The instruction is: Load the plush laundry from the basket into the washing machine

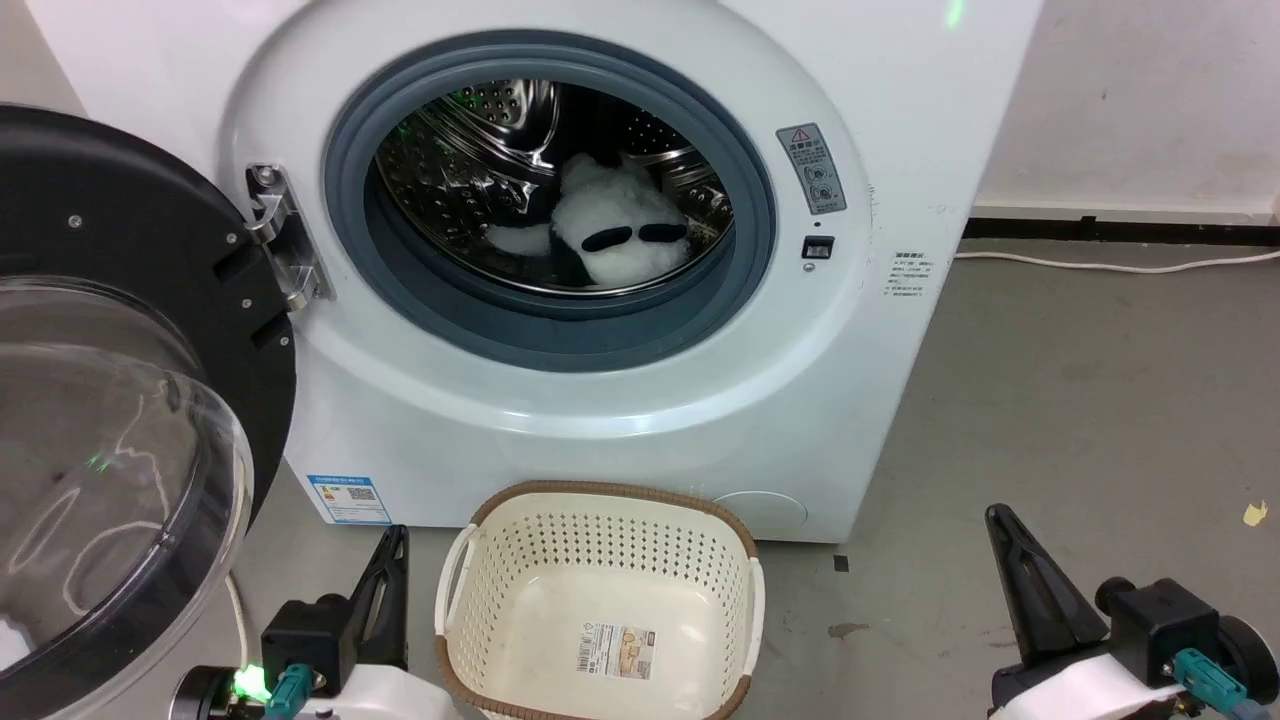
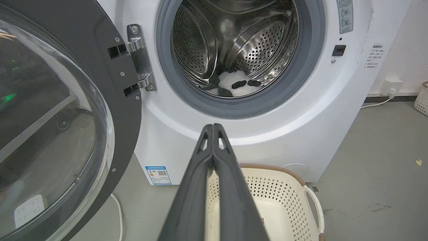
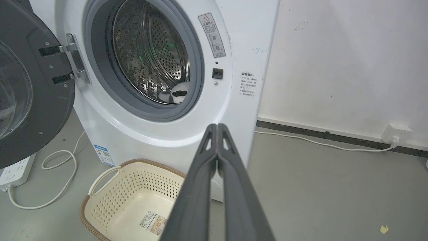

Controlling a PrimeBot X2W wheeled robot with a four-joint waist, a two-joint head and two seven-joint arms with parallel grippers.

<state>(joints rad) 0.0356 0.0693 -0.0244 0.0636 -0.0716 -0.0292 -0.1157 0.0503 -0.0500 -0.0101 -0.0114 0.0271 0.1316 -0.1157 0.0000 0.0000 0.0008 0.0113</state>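
Left claw [image 2: 213, 126] and right claw [image 3: 217, 126] closed; fluffy plush laundry [image 1: 620, 225] in perforated steel drum [image 1: 450, 170]

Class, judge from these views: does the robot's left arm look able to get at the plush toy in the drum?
Probably yes. The door hangs wide open to the left, and nothing stands between the shut left gripper and the plush toy; the basket sits lower.

A: Can any print be read?
B: No words. The washing machine [image 1: 640, 400] has a grey warning sticker [image 1: 811, 168] with a red triangle, a small block of print [image 1: 908, 275] on its right, and a blue sticker [image 1: 349, 498] with a QR code at the lower left.
A: And the basket [image 1: 600, 545]?
B: A barcode label [image 1: 620, 650] on its bottom, too small to read.
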